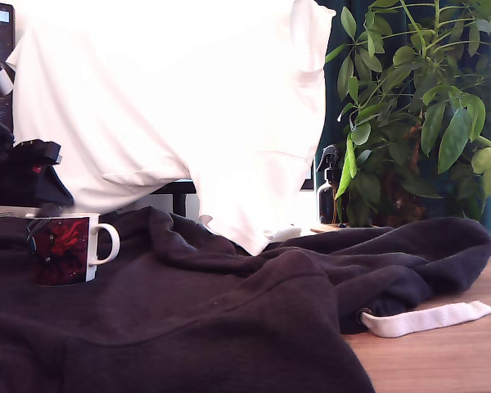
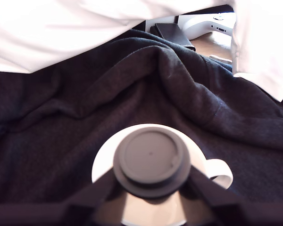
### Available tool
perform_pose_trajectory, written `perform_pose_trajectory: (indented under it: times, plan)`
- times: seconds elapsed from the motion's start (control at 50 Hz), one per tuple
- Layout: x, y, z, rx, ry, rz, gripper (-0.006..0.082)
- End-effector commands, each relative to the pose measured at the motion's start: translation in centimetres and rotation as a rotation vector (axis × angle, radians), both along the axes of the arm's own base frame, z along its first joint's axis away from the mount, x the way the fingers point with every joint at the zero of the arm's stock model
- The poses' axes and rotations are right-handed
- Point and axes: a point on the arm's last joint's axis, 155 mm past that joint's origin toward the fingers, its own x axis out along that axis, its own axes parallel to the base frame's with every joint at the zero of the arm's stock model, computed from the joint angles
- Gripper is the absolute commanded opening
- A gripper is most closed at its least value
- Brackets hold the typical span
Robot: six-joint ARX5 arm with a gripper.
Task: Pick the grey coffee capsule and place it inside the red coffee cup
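In the exterior view, your tool [image 1: 41, 214] sits just above the red coffee cup [image 1: 65, 249], which stands upright on a dark garment [image 1: 229, 311] spread over the worktop [image 1: 450, 352], at the exterior view's left. The cup's handle points toward that view's right. You cannot see the capsule from here, so judge height only by the tool's body against the cup's rim.

In the wrist view, the tool is opening around the grey coffee capsule [image 2: 152, 160], one dark finger [image 2: 92, 195] on each side, flat face toward the camera. The capsule hangs over the cup's white opening [image 2: 106, 162], roughly centred. Lower a little so it sits within the rim as you let go, keep clear of the handle [image 2: 219, 172], and release without sideways drift; the soft cloth probably makes the cup easy to tip.
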Motion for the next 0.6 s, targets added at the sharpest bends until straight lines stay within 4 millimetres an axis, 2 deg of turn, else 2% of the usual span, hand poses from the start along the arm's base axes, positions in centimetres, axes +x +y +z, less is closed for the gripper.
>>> perform_pose_trajectory:
  times: [0.0, 0.16, 0.46, 0.52, 0.58]
  plan:
    - [0.1, -0.2, 0.2, -0.002, -0.003, -0.003, 0.0775]
    - [0.5, -0.2, 0.9, -0.004, -0.018, -0.003, 0.0775]
    - [0.4, -0.1, 4.0, 0.000, 0.007, -0.002, 0.0758]
    - [0.1, -0.1, 5.0, -0.001, -0.003, -0.002, 0.0683]
    - [-0.3, -0.1, 5.8, 0.003, -0.015, -0.005, 0.0521]
